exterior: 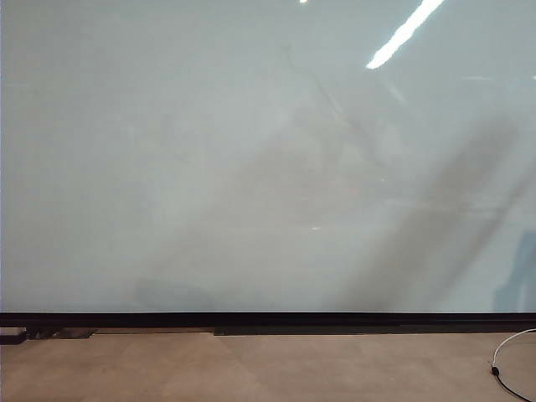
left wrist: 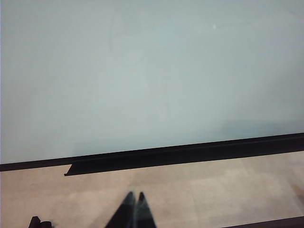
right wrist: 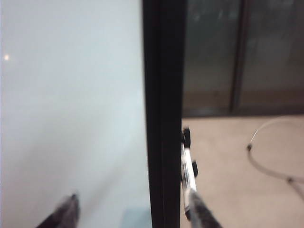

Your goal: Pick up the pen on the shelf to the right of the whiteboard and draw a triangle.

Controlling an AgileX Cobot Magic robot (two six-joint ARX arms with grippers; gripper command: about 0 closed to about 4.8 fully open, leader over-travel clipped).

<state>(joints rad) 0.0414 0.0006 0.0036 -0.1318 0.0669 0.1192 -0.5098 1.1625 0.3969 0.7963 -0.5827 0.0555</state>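
The whiteboard (exterior: 251, 167) fills the exterior view, a black strip along its lower edge; neither gripper shows there. No triangle is in view. In the right wrist view the pen (right wrist: 186, 166), slim and white with dark marks, lies along the board's black side frame (right wrist: 164, 114), held by the shelf's small black brackets (right wrist: 186, 137). My right gripper (right wrist: 135, 204) is open wide, straddling that frame. One finger (right wrist: 70, 209) is over the board; the other finger (right wrist: 202, 211) overlaps the pen's near end. My left gripper (left wrist: 135, 195) is shut and empty above the floor, in front of the whiteboard (left wrist: 142, 71).
Tan floor (exterior: 268, 368) runs below the board. A white cable (exterior: 507, 356) loops on it at the right, the same cable (right wrist: 266, 164) lying beyond the pen. Dark glass panels (right wrist: 237, 57) stand behind the board's side edge.
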